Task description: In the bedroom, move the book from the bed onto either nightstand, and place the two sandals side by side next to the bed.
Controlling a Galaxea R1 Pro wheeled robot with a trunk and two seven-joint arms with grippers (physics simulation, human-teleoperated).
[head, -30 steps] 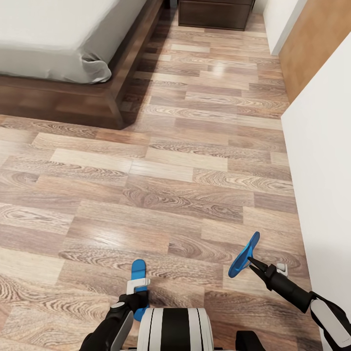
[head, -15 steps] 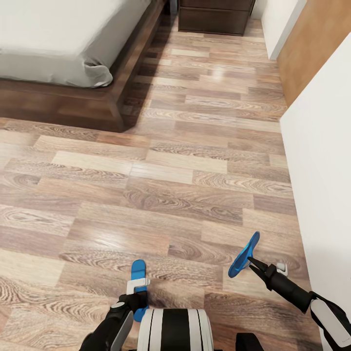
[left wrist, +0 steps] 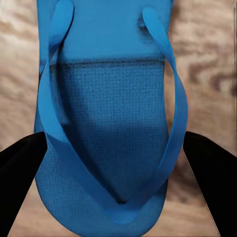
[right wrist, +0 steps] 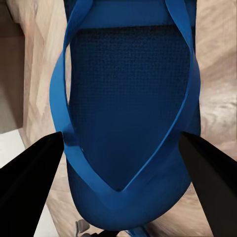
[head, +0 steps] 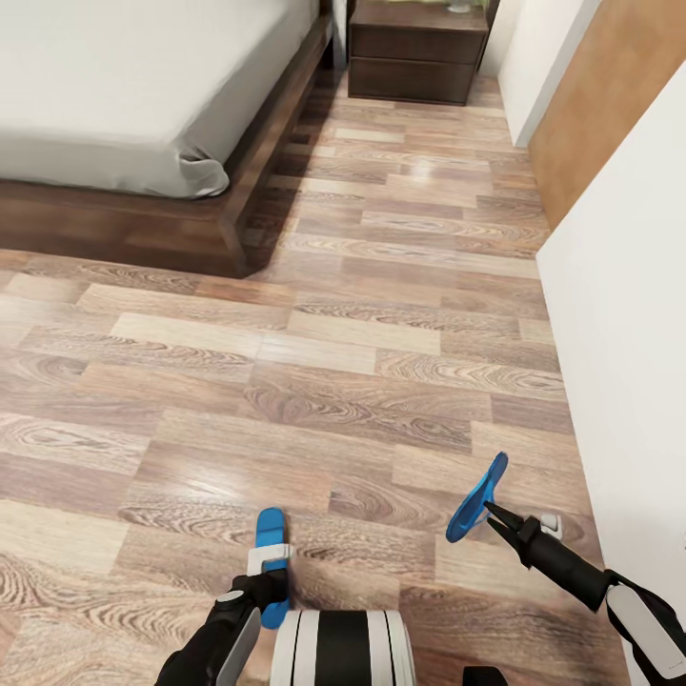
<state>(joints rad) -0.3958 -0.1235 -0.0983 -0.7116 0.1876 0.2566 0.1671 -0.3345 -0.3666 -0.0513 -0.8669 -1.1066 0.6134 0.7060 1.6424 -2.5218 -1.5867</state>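
The bed lies ahead of me on my left, its pale mattress on a dark frame. Past the bed's far corner stands a nightstand against the wall. Well short of the bed, over the plank floor, I carry both sandals. My left claw pinches one sandal flat, my dark fingers pressed on its two edges. My right claw grips the other sandal, tilted up on edge, nearer the white wall than the bed.
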